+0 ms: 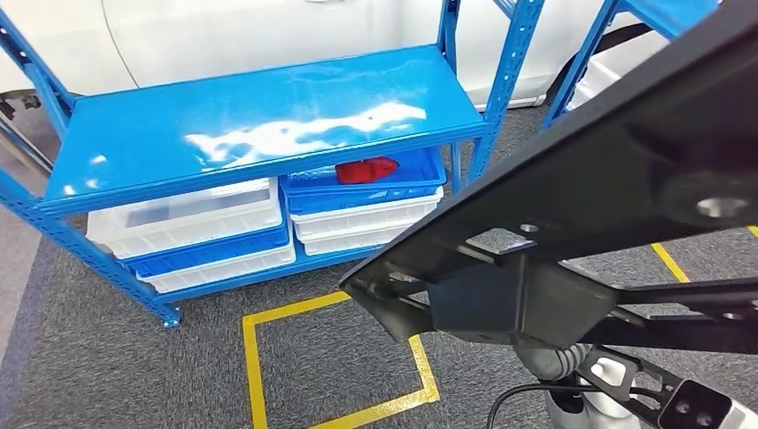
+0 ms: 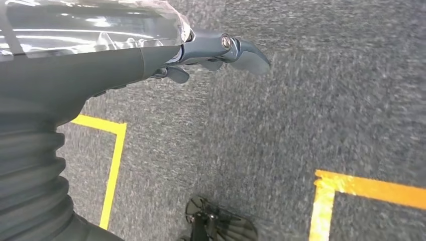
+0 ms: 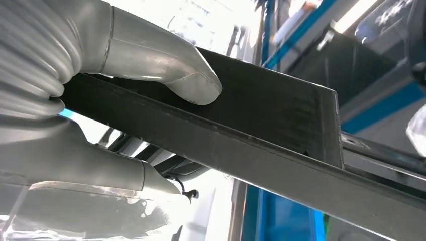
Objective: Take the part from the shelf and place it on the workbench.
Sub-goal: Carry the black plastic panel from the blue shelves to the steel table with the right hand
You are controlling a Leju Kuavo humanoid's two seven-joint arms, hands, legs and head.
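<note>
Black part [image 1: 617,161] foremost; red item [image 1: 366,169] lies in blue bin [image 1: 420,183].

head: high, looking down | wrists: close behind hands

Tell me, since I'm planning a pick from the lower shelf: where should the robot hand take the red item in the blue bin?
Grip the red item across its narrow middle, reaching in from the shelf's open front. The blue shelf board close above blocks a top-down approach. Its exact shape is unclear.

Right hand [image 3: 100,115] — grey ribbed cover, thick thumb.
</note>
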